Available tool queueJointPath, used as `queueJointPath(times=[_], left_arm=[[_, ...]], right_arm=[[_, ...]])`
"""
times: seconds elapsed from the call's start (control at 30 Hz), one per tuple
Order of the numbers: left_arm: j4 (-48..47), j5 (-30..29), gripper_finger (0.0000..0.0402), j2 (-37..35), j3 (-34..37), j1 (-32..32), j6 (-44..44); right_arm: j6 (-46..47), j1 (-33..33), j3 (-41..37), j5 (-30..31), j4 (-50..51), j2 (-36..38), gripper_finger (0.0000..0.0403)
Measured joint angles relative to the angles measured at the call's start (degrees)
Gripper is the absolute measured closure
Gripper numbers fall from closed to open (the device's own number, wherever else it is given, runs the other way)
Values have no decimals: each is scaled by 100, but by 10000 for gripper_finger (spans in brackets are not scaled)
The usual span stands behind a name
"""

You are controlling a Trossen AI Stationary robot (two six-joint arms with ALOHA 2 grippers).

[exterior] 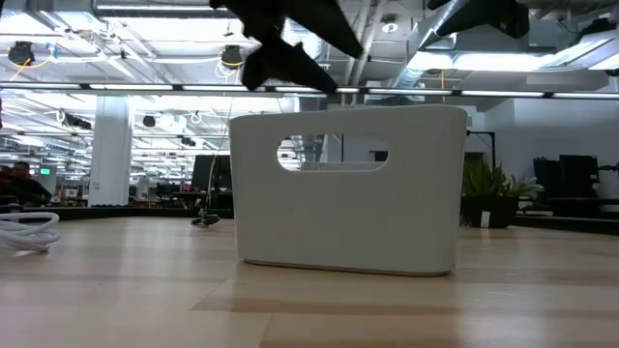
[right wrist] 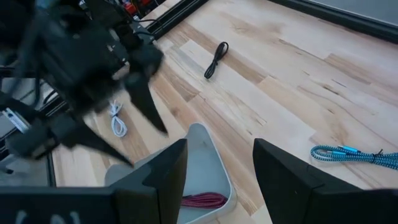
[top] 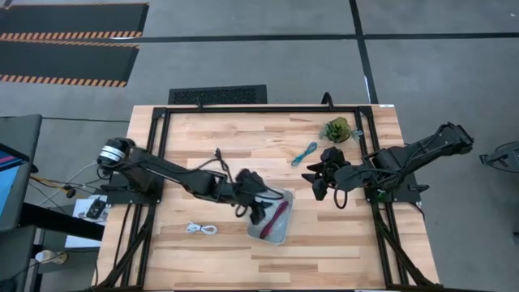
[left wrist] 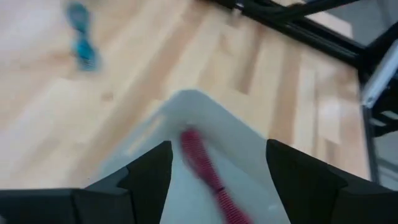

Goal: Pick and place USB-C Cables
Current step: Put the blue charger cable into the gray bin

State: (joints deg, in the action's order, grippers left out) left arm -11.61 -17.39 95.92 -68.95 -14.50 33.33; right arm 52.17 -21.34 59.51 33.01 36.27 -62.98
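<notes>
A light grey tray sits on the wooden table with the magenta-red cable lying inside it. My left gripper hangs open just above the tray's left side, its fingers apart over the cable. My right gripper is open and held above the table right of the tray. The teal-blue cable lies on the table beyond it. The black cable and the white cable lie to the tray's left.
A green leafy clump stands near the far right corner. A black frame borders the table's far edge and sides. In the low view the tray stands mid-table, with the white cable at left. Bare wood lies along the near edge.
</notes>
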Motion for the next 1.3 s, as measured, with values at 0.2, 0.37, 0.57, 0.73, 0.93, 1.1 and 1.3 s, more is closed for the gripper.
queueJointPath(times=[0.2,0.37,0.57,0.73,0.93,1.1,1.3], left_arm=[[-1306,-1024,157,-1043,0,92,-193],[-2605,-1652,157,-1932,0,237,-130],[-3984,-1739,157,-2677,98,670,163],[-4110,-1713,157,-3091,782,974,393],[-3361,-1387,157,-3485,1894,997,781],[-2786,-1199,157,-3682,2345,994,813],[-2691,-1228,157,-3725,2472,994,813]], right_arm=[[42,0,0,-19,39,-2,196],[103,0,0,-21,142,-2,196],[198,0,-2,-13,295,-2,196],[198,50,-2,-13,288,-11,196],[195,101,-2,6,270,-11,196],[-182,209,-2,15,-78,-13,196],[-993,446,4,13,-1048,-258,196]])
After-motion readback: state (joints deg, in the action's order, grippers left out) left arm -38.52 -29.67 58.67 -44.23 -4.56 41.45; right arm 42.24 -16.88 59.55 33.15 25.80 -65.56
